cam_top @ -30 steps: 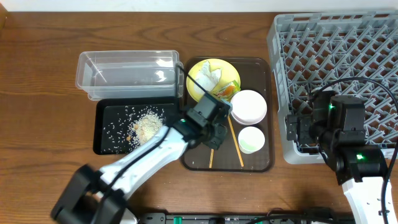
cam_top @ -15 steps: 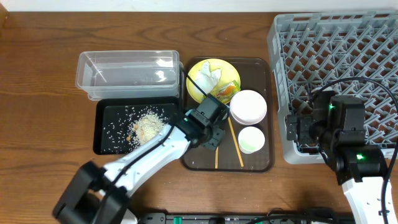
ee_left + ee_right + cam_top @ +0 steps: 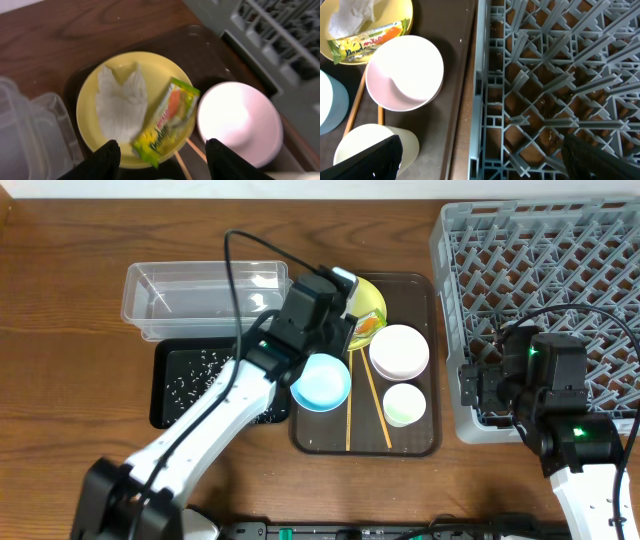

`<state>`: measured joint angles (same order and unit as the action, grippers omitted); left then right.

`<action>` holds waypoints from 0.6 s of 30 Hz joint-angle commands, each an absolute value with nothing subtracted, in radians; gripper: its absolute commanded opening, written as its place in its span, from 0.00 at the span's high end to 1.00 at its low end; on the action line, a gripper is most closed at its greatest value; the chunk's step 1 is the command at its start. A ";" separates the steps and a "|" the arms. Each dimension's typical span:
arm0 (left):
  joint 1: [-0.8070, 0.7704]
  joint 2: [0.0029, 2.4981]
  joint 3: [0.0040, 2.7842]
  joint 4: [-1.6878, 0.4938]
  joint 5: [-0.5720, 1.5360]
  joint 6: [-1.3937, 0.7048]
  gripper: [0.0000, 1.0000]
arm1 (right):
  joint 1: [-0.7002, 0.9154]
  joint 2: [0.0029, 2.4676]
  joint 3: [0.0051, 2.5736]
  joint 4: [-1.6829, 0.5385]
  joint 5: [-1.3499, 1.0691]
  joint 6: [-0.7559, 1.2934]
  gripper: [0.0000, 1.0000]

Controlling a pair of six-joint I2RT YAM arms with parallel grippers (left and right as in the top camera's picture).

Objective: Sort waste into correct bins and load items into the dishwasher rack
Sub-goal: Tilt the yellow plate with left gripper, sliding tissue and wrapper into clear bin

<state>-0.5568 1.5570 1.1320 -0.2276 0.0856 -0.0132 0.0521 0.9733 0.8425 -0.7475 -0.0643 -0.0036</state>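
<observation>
Dark-brown serving tray (image 3: 315,432), wooden table (image 3: 60,330)

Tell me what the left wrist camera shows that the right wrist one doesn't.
Only the left wrist view shows the clear tub. Only the right wrist view shows the small white cup and the light-blue bowl. Both show the yellow plate carrying the tissue and snack wrapper, the white bowl, and the grey rack.

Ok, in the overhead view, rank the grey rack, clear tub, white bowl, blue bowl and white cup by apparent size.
1. grey rack
2. clear tub
3. white bowl and blue bowl: look alike, so unranked
4. white cup
</observation>
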 commanded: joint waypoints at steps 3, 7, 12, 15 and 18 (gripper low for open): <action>-0.551 1.708 1.139 -0.157 0.058 0.090 0.34 | 0.059 0.974 0.862 -0.750 -0.072 0.007 0.01; -0.550 1.805 1.139 -0.114 0.058 0.101 0.26 | 0.059 0.974 0.862 -0.750 -0.072 0.007 0.01; -0.544 1.894 1.139 -0.044 0.058 0.101 0.27 | 0.059 0.974 0.862 -0.753 -0.072 0.007 0.01; -0.538 1.933 1.139 -0.012 0.052 0.101 0.27 | 0.059 0.974 0.862 -0.753 -0.072 0.007 0.01; -0.528 1.962 1.139 0.003 -0.006 0.100 0.27 | 0.059 0.974 0.862 -0.759 -0.072 0.007 0.01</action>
